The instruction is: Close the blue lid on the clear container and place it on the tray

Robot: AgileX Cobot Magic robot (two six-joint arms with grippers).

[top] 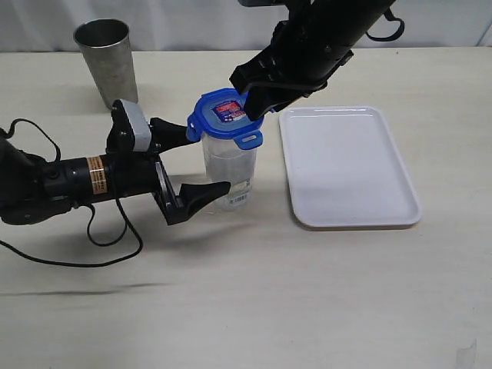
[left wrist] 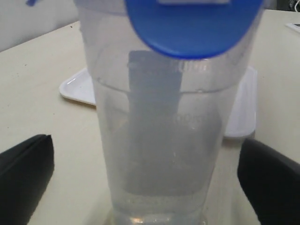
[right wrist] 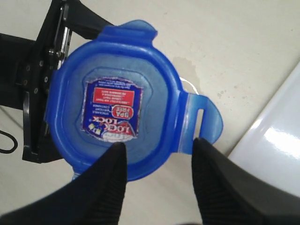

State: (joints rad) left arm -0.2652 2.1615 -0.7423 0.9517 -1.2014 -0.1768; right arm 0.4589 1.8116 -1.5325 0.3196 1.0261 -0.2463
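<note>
The clear container [top: 228,171] stands upright just left of the white tray [top: 350,165]. On its mouth sits the blue lid [top: 224,117], sticker face up, with the flaps sticking outward. My left gripper [top: 207,159] is open, one finger on each side of the container, and a gap shows at both sides in the left wrist view [left wrist: 150,187]. My right gripper [right wrist: 159,145] hovers open over the lid [right wrist: 119,101]: one fingertip [right wrist: 115,157] overlaps the lid's rim, the other is beside a flap [right wrist: 204,119].
A grey metal cup [top: 108,61] stands at the back left. The left arm's black cable [top: 100,246] loops over the table in front of it. The tray [right wrist: 276,140] lies empty close to the container's right.
</note>
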